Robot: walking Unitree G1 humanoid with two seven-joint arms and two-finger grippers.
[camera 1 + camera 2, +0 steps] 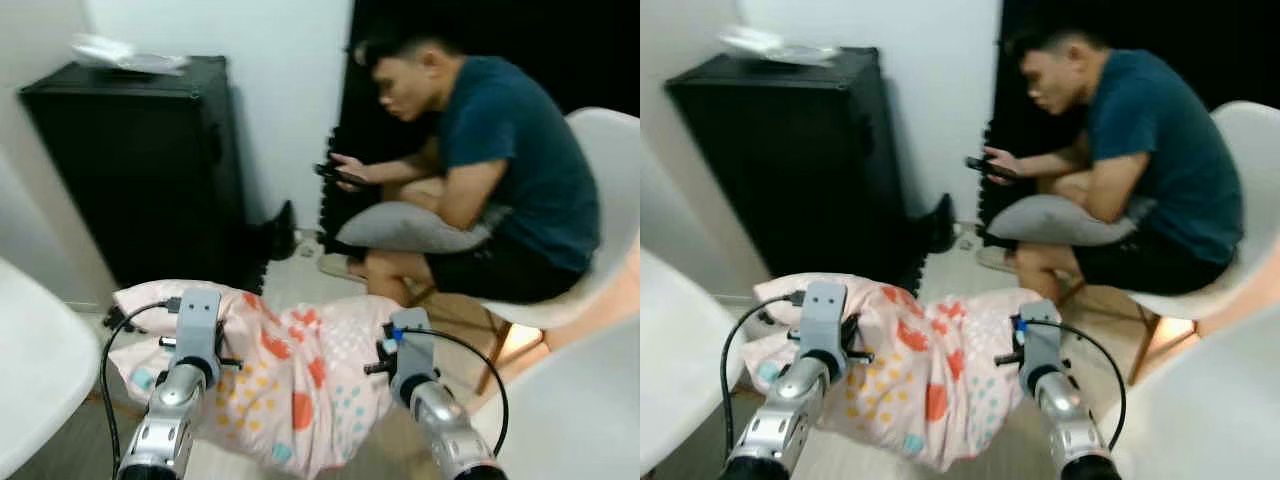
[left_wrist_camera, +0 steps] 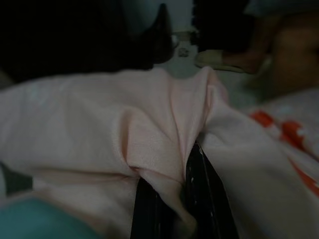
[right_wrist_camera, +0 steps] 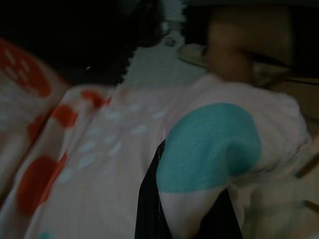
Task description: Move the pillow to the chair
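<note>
— How far has the robot got with the pillow (image 1: 290,375)?

— The pickup looks done and the carrying is under way. The pink pillow, printed with red, yellow and teal dots, hangs between the two arms in front of the robot, held up off the floor (image 1: 300,285) as far as the head views show. It is not on any chair yet, so the delivery and the release are what remain.

— Which chair is it meant for?

— That cannot be told. A white chair (image 1: 610,200) at 2 o'clock is taken by a seated person (image 1: 480,170) looking down at a phone. Pale curved surfaces at 9 o'clock and 4 o'clock may be other seats — too blurred to be sure.

— And how do the arms stand?

— Both reach forward and slightly inward, the left higher than the right, one at each end of the pillow. The left gripper (image 2: 182,196) has its black fingers closed tight on a gathered fold of the pink cover. The right gripper (image 3: 187,209) is pinched onto the cloth at a teal dot — the fabric bulges over its fingers.
</note>
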